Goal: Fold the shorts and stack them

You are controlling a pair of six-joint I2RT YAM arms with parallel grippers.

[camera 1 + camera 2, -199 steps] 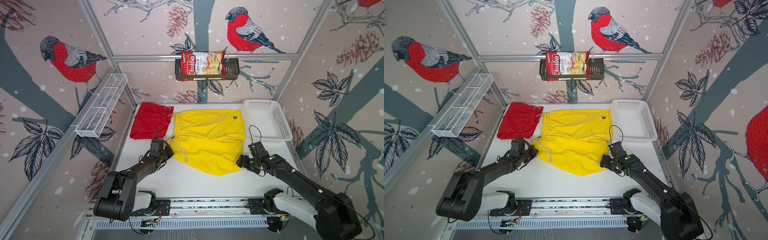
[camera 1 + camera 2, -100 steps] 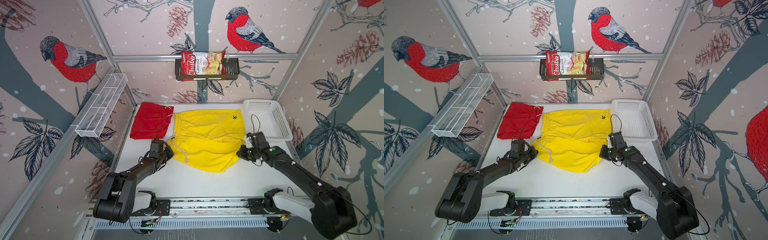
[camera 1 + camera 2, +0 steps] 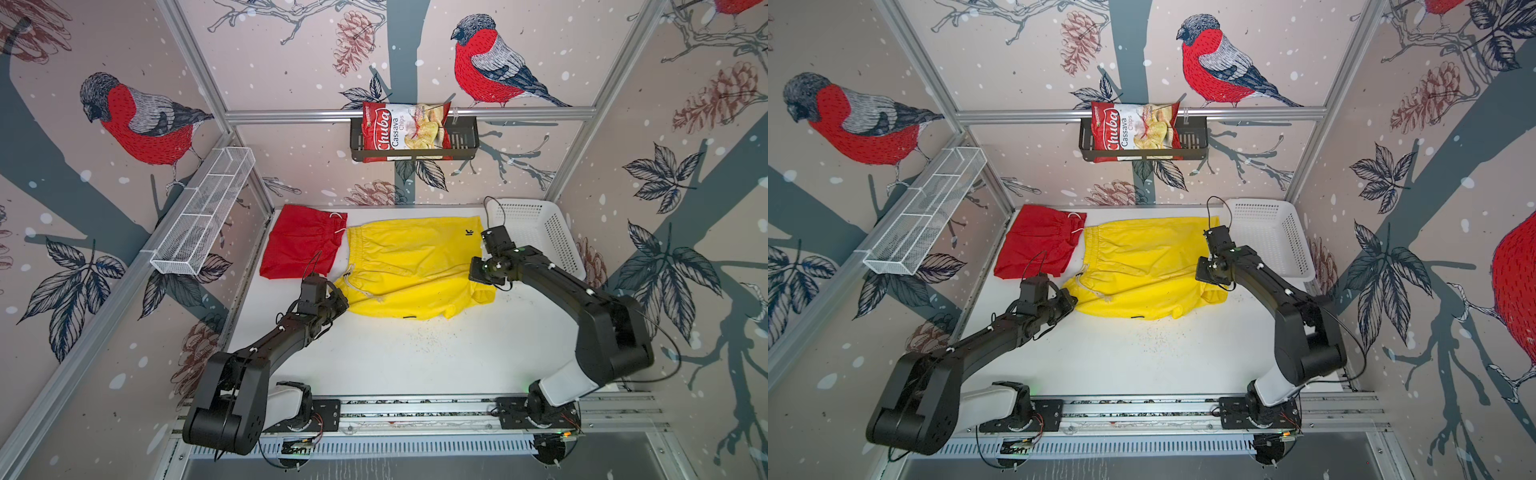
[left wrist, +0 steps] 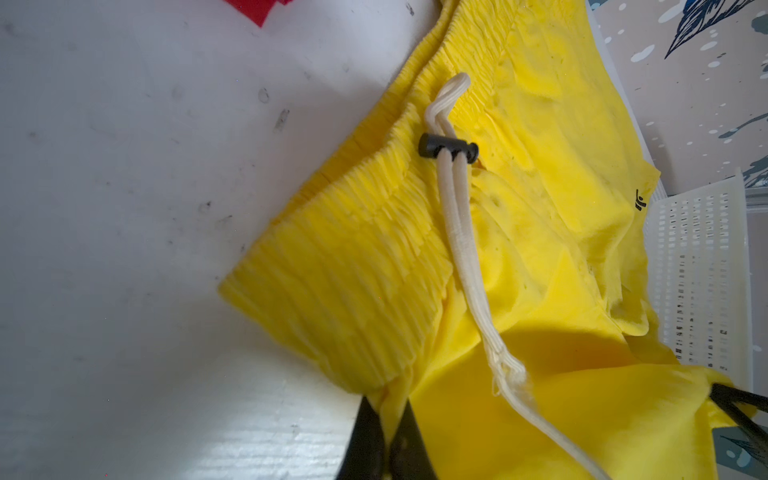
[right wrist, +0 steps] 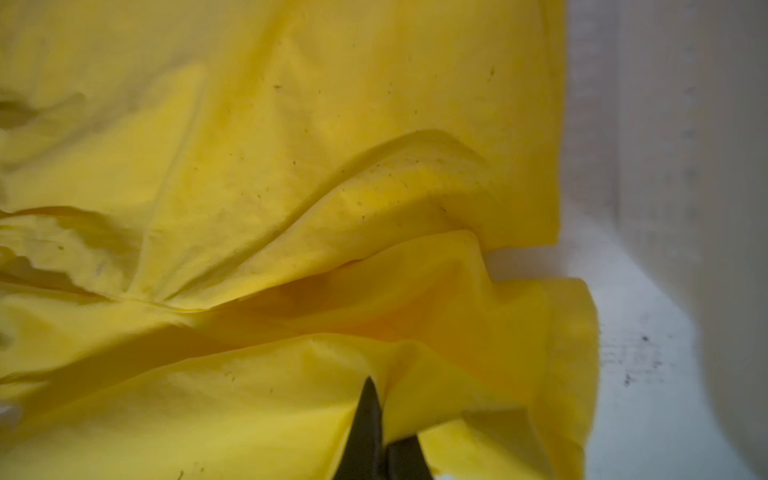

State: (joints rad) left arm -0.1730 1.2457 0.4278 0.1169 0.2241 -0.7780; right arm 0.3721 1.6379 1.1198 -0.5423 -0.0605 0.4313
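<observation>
Left gripper (image 4: 385,417) and right gripper (image 5: 381,415) each clamped on yellow shorts (image 3: 415,266); bag (image 3: 405,131) reads "Chuba Cassava Chips".

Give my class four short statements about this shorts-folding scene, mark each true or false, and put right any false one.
1. Both the left tool and the right tool are shut on the yellow shorts. True.
2. The red shorts are stacked on top of the yellow shorts. False: they lie beside the yellow pair, not on it.
3. A pair of shorts lies inside the white basket. False: no shorts are in it, and both pairs lie outside it.
4. The chips bag sits in a black rack on the back wall. True.
</observation>
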